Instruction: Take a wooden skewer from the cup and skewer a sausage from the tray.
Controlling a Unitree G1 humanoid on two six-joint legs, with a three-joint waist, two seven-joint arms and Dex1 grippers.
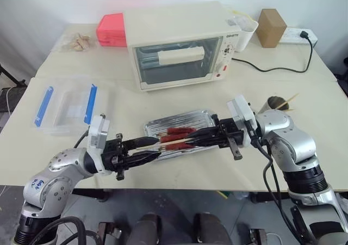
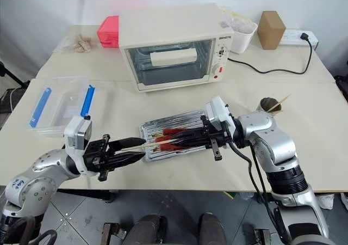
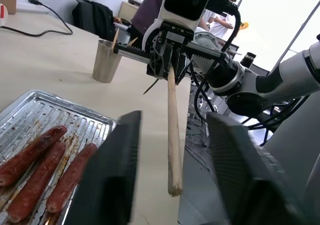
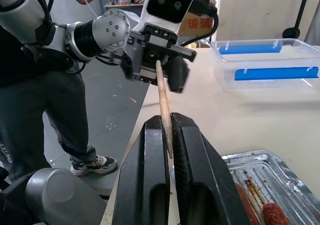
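The tray (image 1: 202, 116) sits on the table (image 1: 163, 100) holding three sausages (image 3: 35, 157), with the cup (image 3: 106, 61) near its right end. The right gripper (image 4: 169, 132), fingers pressed together, pinches the wooden skewer (image 3: 173, 135) level above the tray. The skewer's free end lies between the left gripper's (image 3: 172, 160) parted fingers, untouched.

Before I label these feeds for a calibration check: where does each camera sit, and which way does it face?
Head pair: from the head, down over both arms at the tray.
Left wrist: along the left gripper toward the right gripper and cup.
Right wrist: along the right gripper, shut on the skewer, toward the left gripper.
Shared: skewer, tray, sausages.
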